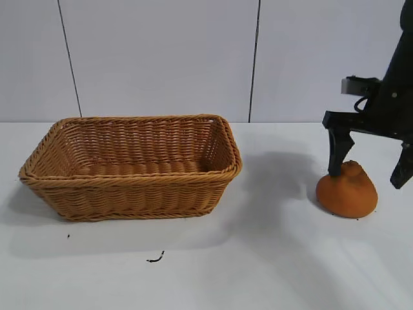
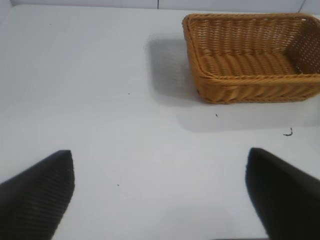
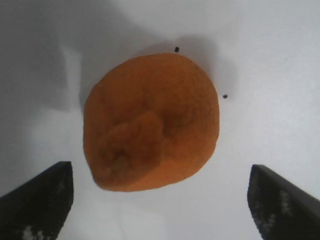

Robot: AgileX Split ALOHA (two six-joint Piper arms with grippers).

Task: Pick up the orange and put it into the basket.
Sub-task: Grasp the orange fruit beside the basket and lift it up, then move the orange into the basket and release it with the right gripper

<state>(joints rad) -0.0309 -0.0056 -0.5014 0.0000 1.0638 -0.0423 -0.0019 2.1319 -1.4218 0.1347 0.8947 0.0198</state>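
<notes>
The orange is a dull-orange lumpy fruit with a knobby top, resting on the white table at the right. It fills the middle of the right wrist view. My right gripper hangs just above it, open and empty, with one finger by the knob and the other off to the right; in the wrist view its gripper point sits beside the fruit. The basket is a tan wicker rectangle at the left, empty. My left gripper is open over bare table, with the basket farther off.
A small dark scrap lies on the table in front of the basket. A few tiny dark specks lie near the orange. A grey panelled wall stands behind the table.
</notes>
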